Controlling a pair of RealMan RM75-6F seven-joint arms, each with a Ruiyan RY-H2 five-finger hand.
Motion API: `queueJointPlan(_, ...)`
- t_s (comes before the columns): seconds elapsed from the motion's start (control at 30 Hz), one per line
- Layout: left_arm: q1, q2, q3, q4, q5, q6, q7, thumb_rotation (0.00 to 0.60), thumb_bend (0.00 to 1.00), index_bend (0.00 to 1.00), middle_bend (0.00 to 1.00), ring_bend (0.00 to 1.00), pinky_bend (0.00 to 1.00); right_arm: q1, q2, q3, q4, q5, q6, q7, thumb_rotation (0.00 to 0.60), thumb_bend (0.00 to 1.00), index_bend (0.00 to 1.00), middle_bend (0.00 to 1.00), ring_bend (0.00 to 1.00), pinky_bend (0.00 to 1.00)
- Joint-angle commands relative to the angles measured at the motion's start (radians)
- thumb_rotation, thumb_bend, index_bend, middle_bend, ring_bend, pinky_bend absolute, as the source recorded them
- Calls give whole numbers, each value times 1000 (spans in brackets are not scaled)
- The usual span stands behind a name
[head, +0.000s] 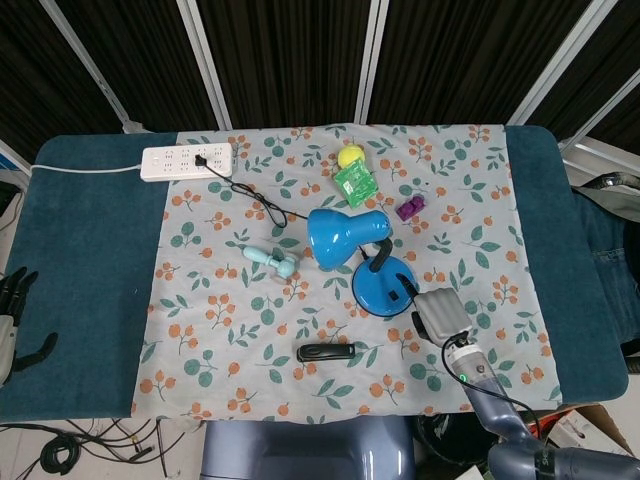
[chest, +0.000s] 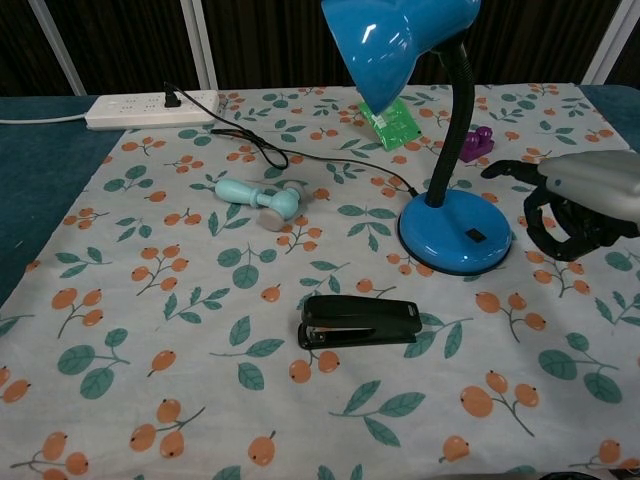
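— Dark curtains are hanging behind; a leaf-print cloth (head: 480, 190) is covering the table. Right hand?

— Right hand (chest: 580, 200) is hovering just beside the blue lamp's base (chest: 455, 237), fingers curled, grasping nothing, not touching it.

— Left hand?

— Left hand (head: 15, 320) is resting at the table edge, fingers spread, released.

table (head: 90, 260) has a teal cover with a leaf-and-berry cloth (head: 220, 320) over the middle. on the cloth: blue lamp (head: 375, 285), black stapler (chest: 360, 322), mint handheld thing (chest: 258, 198), power strip (head: 187, 161) (half on the teal), green packet (head: 353, 180), yellow ball (head: 348, 156), purple toy (head: 409, 208).
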Motion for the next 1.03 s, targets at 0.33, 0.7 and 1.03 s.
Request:
queueJointPlan(0.33,0,-3,-1,-3,0,3,5,600,301,0,0,0,71,-186,273,-51,-239,-150,276,59,600,208,0,146,200,161)
queueJointPlan(0.7,0,-4,-9,-5,-9,8,11,600,301,0,0,0,71,-388,251,-151,-80,-384,534,179,600,200,0,105,155,160)
queueJointPlan(1.03,-3,-1,-2,3,18,11,-4,600,301,0,0,0,71,-412,193,-144,88,-403,494,239,600,200,0,100,137,131)
